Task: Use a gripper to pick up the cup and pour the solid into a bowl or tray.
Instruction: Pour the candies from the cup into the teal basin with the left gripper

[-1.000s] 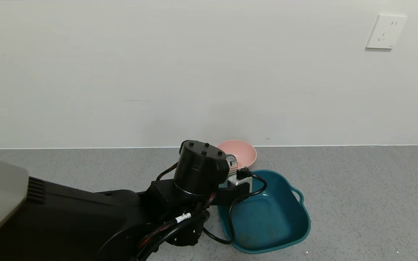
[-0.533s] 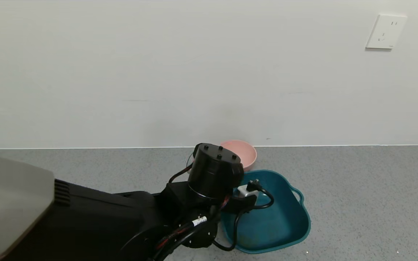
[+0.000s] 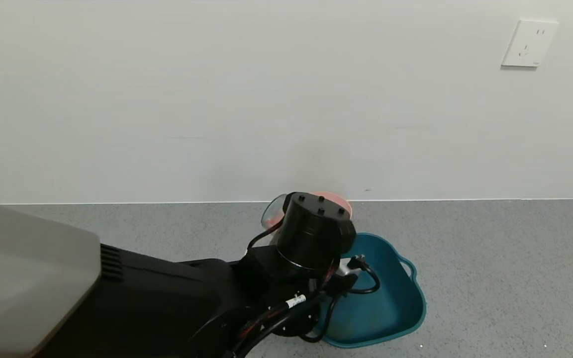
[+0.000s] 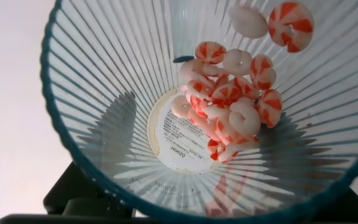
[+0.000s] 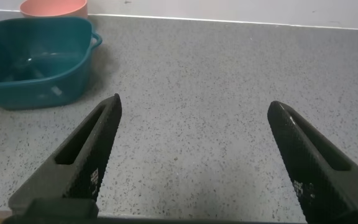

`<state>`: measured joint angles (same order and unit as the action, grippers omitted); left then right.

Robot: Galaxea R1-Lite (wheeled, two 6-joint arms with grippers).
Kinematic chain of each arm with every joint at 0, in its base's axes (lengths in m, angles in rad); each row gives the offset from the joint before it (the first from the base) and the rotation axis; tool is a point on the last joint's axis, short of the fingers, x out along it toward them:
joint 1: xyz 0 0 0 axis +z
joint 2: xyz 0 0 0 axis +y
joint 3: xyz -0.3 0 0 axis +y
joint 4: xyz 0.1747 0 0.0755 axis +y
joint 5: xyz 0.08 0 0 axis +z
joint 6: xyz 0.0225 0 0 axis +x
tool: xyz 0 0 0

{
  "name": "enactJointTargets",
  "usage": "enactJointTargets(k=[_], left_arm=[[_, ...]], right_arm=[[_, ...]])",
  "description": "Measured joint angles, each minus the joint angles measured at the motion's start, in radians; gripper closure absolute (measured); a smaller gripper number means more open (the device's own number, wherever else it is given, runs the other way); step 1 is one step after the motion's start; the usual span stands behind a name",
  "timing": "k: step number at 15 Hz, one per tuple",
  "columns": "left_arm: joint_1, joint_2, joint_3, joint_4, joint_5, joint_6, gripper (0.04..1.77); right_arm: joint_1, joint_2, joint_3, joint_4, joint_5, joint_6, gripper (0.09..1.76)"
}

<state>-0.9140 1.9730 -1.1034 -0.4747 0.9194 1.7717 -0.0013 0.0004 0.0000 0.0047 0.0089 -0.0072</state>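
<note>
My left arm's black wrist reaches over the near left rim of the dark teal tub and hides its fingers. It holds the ribbed transparent cup, whose rim shows beside the wrist. In the left wrist view I look into the cup. The white and orange-red candies lie heaped on one side of its bottom, and a few sit higher on the wall. My right gripper is open and empty over bare counter, away from the tub.
A pink bowl stands behind the tub against the wall, mostly hidden by my wrist; it also shows in the right wrist view. The grey speckled counter stretches to the right. A wall socket is at the upper right.
My left arm has moved right and farther over the tub with the cup. The wrist has turned, so the cup's rim now shows to its left, and it covers most of the pink bowl.
</note>
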Motion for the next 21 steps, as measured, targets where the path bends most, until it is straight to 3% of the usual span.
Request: enactJointTargets(k=[9,21], left_arm=[[-0.047,0.017,-0.051,0.002,0.064,0.299,0.55],[-0.056,-0.003,-0.053,-0.003,0.074,0.598,0.55]], right_arm=[[0.001,0.000,0.000,0.000,0.000,0.000,0.14],[0.000,0.000,0.000,0.000,0.000,0.000,0.14]])
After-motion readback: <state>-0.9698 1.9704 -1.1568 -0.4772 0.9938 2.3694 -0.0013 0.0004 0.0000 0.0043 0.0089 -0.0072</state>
